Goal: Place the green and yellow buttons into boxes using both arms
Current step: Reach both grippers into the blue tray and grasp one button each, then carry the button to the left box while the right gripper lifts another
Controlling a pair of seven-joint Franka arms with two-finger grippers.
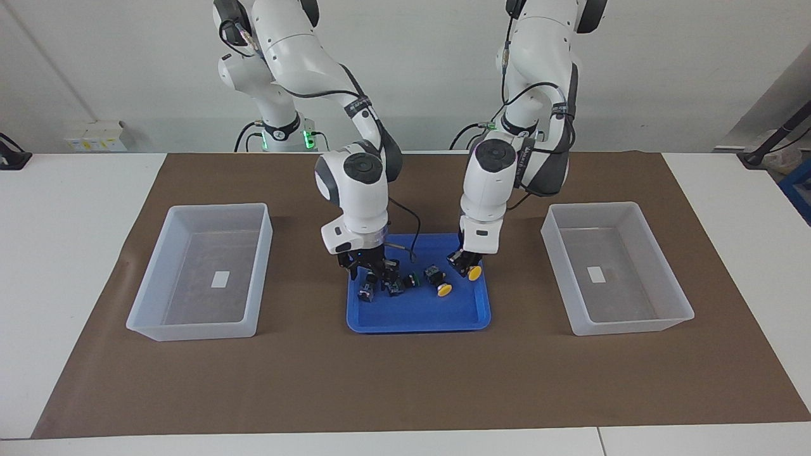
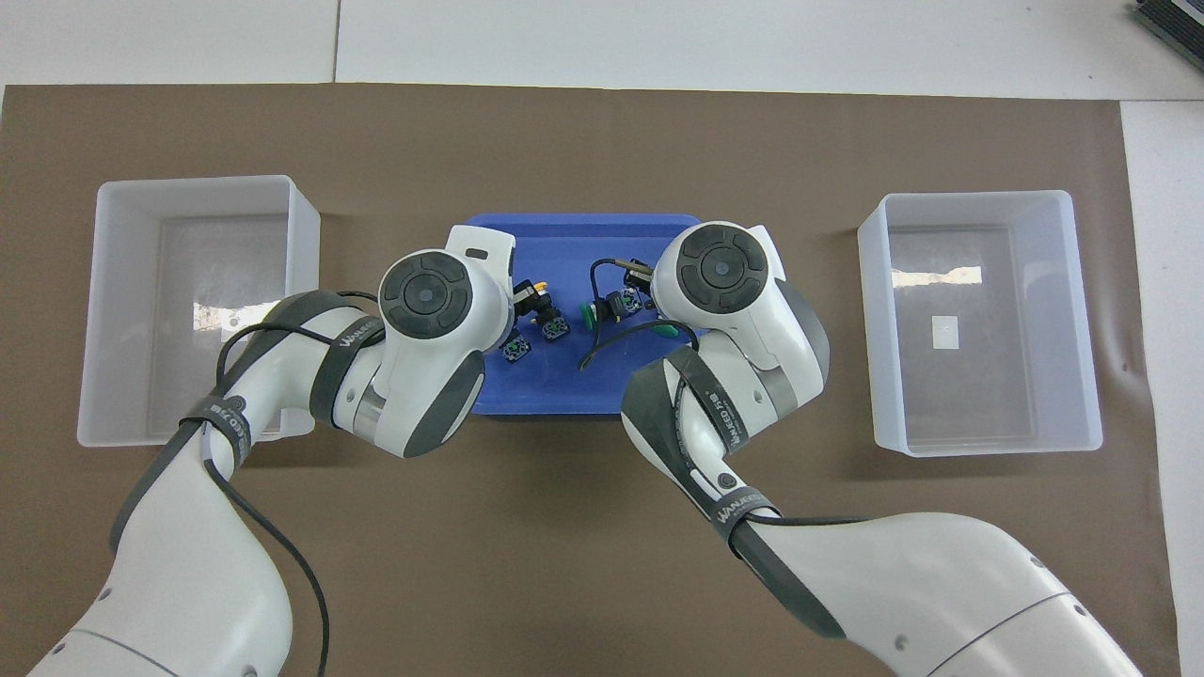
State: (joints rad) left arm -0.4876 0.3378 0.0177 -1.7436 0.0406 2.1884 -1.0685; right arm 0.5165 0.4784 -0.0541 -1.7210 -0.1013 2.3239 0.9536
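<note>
Facing view shows both grippers down in the blue tray (image 1: 418,320) at the middle of the brown mat (image 1: 405,380). The left gripper (image 1: 466,266) is closed around a yellow button (image 1: 474,272). The right gripper (image 1: 367,269) stands among the green buttons (image 1: 413,279); its fingers are still open. A second yellow button (image 1: 445,290) lies in the tray. Both boxes (image 1: 203,272) (image 1: 614,269) flank the tray, one toward each end of the table.

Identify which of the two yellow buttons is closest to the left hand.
The yellow button right at the left hand, by the edge of the blue tray. The other yellow button lies free, nearer the tray's middle.
</note>
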